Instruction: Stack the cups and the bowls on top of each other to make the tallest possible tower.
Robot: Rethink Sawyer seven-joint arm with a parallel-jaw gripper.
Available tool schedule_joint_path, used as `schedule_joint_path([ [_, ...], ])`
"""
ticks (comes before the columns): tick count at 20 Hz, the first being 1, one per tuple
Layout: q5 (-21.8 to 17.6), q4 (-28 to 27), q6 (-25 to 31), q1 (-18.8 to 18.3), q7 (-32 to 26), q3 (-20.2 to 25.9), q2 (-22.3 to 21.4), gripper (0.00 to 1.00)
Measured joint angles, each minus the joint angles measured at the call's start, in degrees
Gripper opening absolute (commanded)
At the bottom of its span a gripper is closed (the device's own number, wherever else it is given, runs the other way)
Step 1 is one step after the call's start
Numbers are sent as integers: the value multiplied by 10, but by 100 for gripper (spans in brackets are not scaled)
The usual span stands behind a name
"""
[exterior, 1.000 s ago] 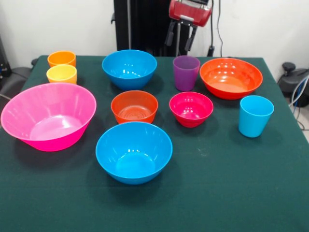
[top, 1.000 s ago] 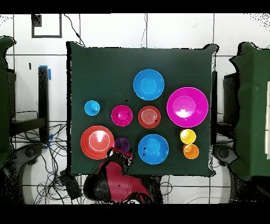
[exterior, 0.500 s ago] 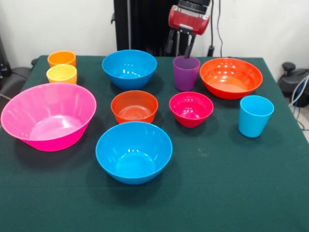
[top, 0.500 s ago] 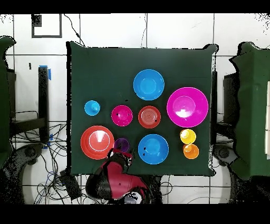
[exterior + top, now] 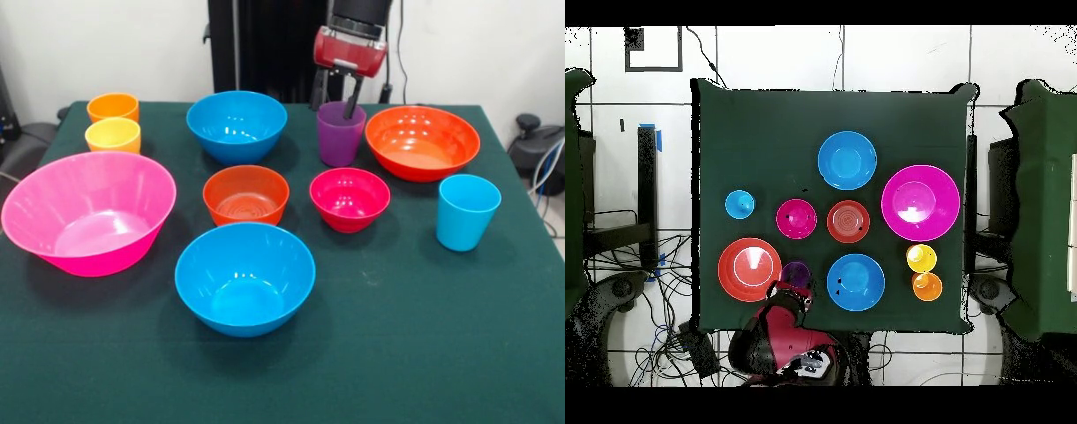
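— Directly under the tool [image 5: 338,100], at the robot's edge of the desk [image 5: 415,336], the purple cup [image 5: 340,134] is standing upright, mouth up. The tool is straddling the cup's far rim: one finger is dipping inside the mouth, the other is hanging behind the wall, outside it.

— So the fingers are spread?

— Spread, yes, with the rim between them and nothing pinched yet, as far as the front view is showing. In the overhead view the tool [image 5: 791,295] is covering the cup's [image 5: 795,271] near edge, which agrees.

— Which way is the cup's long axis running?

— Straight up, in line with the tool's approach. I am judging that the coming move is turning on that: squeezing on the wall, then lifting vertically.

— And what is sitting beside it?

— On one side of the tool, the wide orange-red bowl [image 5: 422,141] is sitting just beside the cup; on the other side, a blue bowl [image 5: 237,124] is standing a little further off. Away from the tool, toward the desk's middle, the magenta-red bowl [image 5: 350,199] and the small orange bowl [image 5: 245,194] are waiting.

— Anything stacked?

— Nothing; every piece is standing alone, so the tower is not yet begun.
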Motion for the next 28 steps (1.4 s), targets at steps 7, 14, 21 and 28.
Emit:
schedule_joint_path([
  [7,0,-2,-43,-17,0,-1,19,100],
  [14,1,-25,-91,-40,0,3,58,100],
  [21,1,-44,-104,-43,0,12,78,100],
  [28,6,-44,-117,-38,3,13,83,100],
])
